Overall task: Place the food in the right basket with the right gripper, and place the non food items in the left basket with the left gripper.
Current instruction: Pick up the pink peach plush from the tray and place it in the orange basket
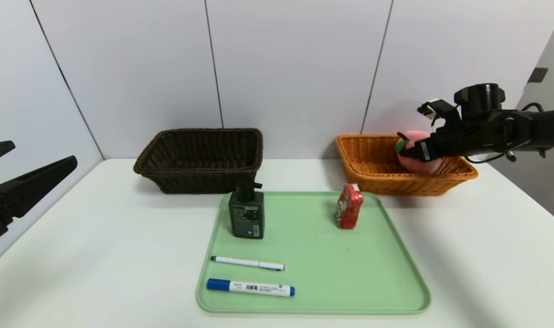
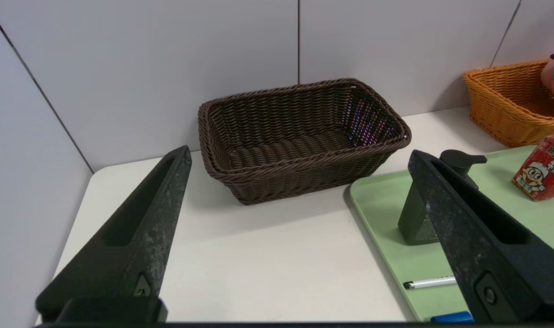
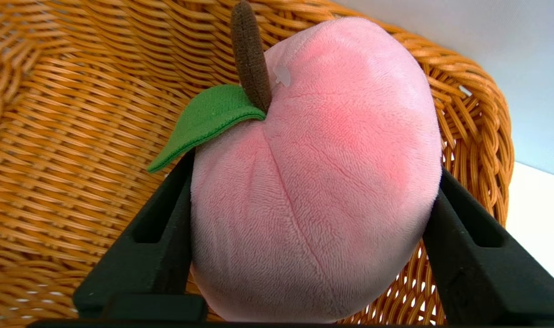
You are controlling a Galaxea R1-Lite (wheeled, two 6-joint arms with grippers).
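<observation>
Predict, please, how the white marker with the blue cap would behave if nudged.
The marker looks rigid and rounded, so it would probably roll. The tray has a raised rim that might stop it.
</observation>
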